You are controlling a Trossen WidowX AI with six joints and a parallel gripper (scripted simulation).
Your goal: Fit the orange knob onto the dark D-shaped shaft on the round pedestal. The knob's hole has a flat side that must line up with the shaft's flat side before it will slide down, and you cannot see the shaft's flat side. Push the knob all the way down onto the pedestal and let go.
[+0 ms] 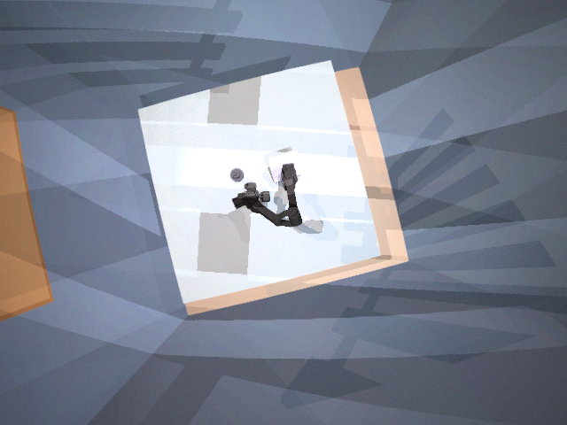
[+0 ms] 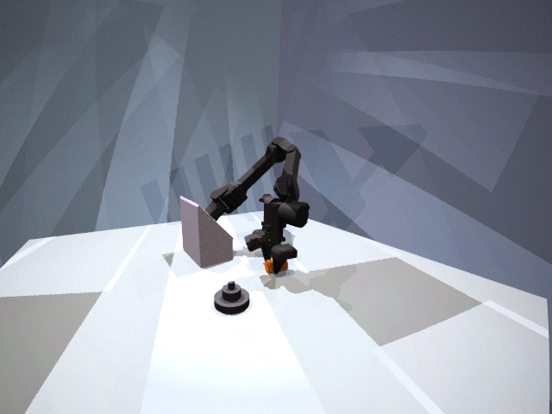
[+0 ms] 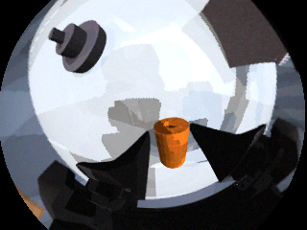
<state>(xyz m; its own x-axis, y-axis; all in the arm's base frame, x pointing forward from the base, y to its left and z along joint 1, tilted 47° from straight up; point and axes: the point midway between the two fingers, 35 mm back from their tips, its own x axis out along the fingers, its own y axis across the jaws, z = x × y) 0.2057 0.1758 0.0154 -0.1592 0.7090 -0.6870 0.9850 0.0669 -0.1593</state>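
The orange knob point(image 2: 284, 266) point(image 3: 172, 149) lies on its side on the table, with its holed end facing the top of the wrist view. My gripper point(image 2: 272, 266) point(image 3: 169, 130) is low over it, one finger on each side. The fingers are partly open, with a narrow gap beside the knob in the wrist view. The round dark pedestal point(image 1: 232, 178) point(image 2: 231, 306) point(image 3: 98, 45) stands apart from the gripper, with its shaft point(image 2: 231, 284) point(image 3: 56, 34) pointing up and bare. The shaft's flat side cannot be made out. In the top view the arm hides the knob.
A pinkish-grey block with a sloped top point(image 2: 214, 245) point(image 3: 245, 35) stands near the arm's base, to the left of the gripper in the exterior view. The white table point(image 1: 292, 100) has orange-tan sides. Patches of shadow lie across it.
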